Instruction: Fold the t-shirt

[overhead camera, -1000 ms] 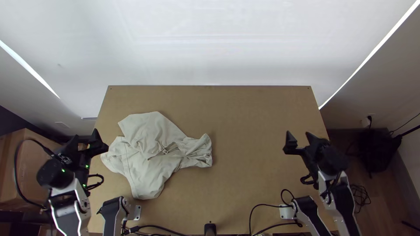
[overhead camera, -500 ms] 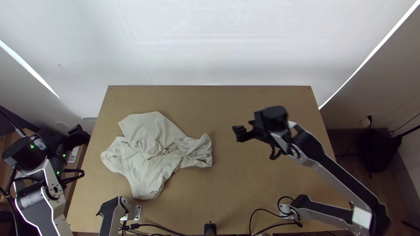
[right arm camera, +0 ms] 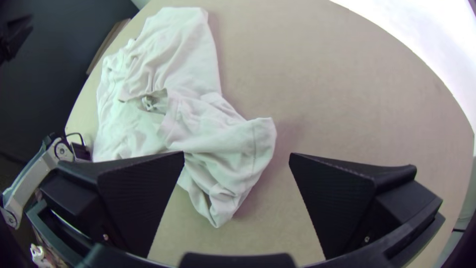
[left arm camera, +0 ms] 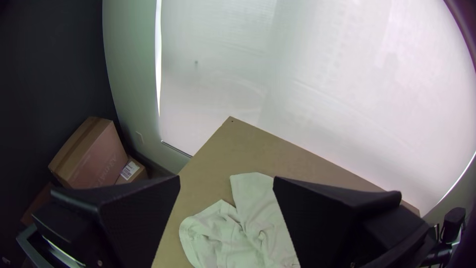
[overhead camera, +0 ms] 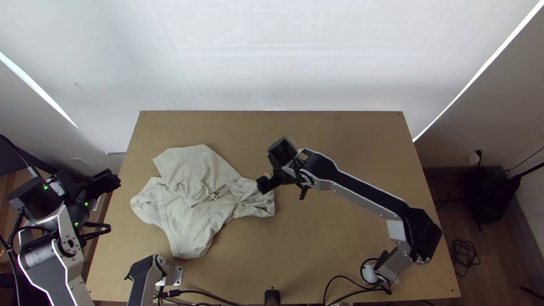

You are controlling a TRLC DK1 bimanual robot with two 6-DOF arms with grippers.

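One t-shirt, one table, two arms, two tools

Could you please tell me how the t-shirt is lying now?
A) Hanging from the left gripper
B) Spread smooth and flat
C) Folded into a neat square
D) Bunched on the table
D: the t-shirt lies on the table with an uneven outline and creases gathered toward its right end in the top view.
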